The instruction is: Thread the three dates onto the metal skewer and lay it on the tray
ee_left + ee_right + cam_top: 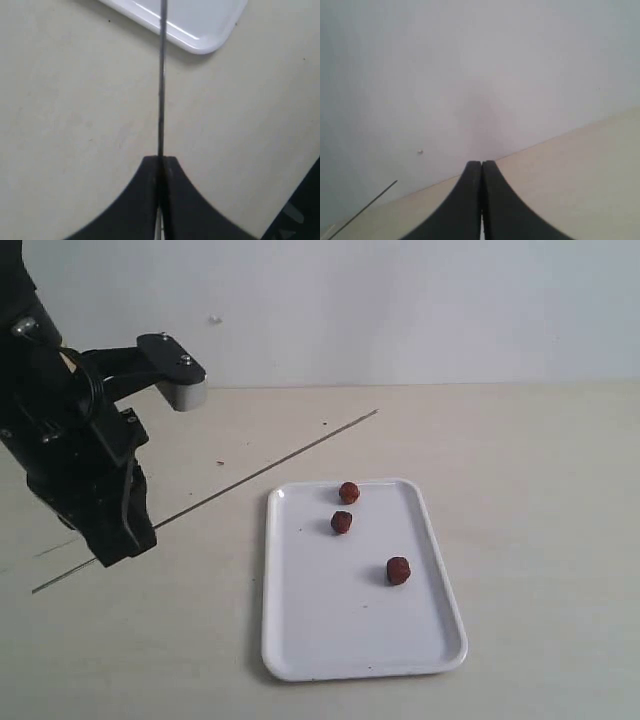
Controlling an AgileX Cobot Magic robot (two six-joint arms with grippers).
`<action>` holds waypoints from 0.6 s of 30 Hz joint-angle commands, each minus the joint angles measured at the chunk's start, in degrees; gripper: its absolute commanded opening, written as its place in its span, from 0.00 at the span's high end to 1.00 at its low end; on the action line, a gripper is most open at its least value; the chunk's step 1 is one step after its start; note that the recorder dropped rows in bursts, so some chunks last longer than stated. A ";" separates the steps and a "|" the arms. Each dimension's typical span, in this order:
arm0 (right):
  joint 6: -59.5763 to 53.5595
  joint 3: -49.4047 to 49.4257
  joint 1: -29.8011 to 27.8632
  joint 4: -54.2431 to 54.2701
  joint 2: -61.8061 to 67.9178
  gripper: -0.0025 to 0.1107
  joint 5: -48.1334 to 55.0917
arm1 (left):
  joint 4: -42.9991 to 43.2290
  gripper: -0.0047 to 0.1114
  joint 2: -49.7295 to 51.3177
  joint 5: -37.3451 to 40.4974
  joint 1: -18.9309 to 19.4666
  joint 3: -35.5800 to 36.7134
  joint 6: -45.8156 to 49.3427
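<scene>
Desk [540, 500] is a pale cream, matt surface with a few tiny dark specks [324, 424] toward its far edge. That edge meets a plain whitish wall [420, 310], bare but for one small mark [214, 319]. The tray [300, 640] lies flat near mid-desk, long sides running from the far edge toward the camera. All three dates rest loose on it. One date [348, 492] is by the middle of the tray's far short rim, a second [342, 522] is just beside it on the near side, and a third [398, 570] is apart from both, close to the right long rim about halfway along. The left gripper [160, 160] is on the left side of the desk, its jaws pinched onto the metal skewer [161, 90] near one end. The rod runs straight and slantwise toward the far edge, passing the tray's far-left corner without touching it. Cannot tell whether the tip rests on the desk. The right gripper [481, 163] has its jaws pressed together with nothing between them. It faces the wall above the desk's far edge and is out of the exterior view.
</scene>
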 commanded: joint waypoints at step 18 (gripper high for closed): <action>7.42 0.31 0.05 3.89 -0.31 0.98 -9.85 | -1.39 0.96 -0.60 -6.40 0.19 0.14 -0.41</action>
